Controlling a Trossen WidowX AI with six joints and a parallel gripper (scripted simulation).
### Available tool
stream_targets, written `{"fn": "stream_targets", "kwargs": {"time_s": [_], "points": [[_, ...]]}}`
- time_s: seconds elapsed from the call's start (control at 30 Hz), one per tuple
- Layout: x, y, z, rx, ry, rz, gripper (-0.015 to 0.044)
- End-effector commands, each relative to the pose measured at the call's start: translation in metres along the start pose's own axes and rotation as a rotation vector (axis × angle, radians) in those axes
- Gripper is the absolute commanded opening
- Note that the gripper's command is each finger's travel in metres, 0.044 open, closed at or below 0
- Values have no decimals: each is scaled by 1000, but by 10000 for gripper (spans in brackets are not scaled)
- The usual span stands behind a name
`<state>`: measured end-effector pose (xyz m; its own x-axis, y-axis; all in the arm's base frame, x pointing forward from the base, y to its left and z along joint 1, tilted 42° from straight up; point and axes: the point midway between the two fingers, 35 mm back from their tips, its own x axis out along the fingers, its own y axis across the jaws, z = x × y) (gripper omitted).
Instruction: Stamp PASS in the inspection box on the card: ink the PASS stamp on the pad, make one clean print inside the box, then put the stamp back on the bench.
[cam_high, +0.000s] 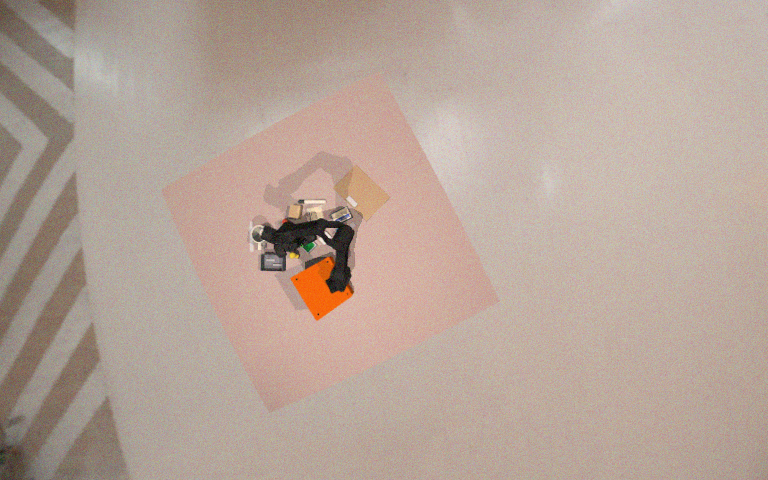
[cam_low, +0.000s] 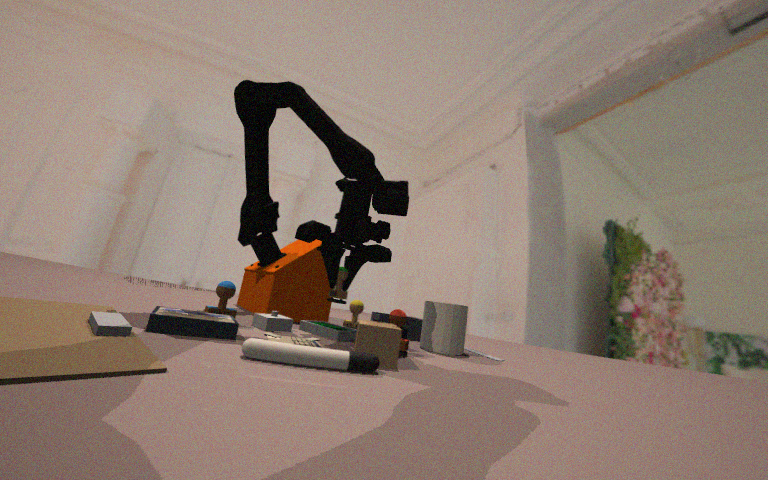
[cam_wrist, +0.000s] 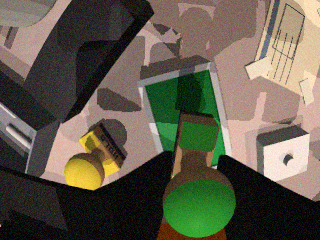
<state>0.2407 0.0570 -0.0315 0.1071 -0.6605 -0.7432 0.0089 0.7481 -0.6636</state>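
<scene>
A round-knobbed wooden stamp with a green top (cam_low: 342, 278) (cam_wrist: 199, 207) is clamped in the jaws of the black gripper (cam_low: 343, 283) (cam_wrist: 195, 162), above the flat rectangular green ink pad (cam_high: 308, 246) (cam_low: 327, 330) (cam_wrist: 165, 100); beside the pad, a yellow-knobbed stamp (cam_high: 293, 255) (cam_low: 356, 308) (cam_wrist: 85, 172) is seen.

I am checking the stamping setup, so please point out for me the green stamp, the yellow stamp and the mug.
Green stamp (cam_low: 342, 281) (cam_wrist: 199, 207): exterior, handle; wrist, knob.
Yellow stamp (cam_low: 356, 306) (cam_wrist: 84, 172): exterior and wrist, knob.
Mug (cam_low: 444, 328): exterior, side.
</scene>
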Motion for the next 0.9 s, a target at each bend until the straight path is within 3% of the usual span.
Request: {"fn": "stream_targets", "kwargs": {"time_s": [0.0, 0.87], "points": [[5, -1, -2, -9, 4, -7, 0], [22, -1, -2, -8, 4, -8, 0]]}}
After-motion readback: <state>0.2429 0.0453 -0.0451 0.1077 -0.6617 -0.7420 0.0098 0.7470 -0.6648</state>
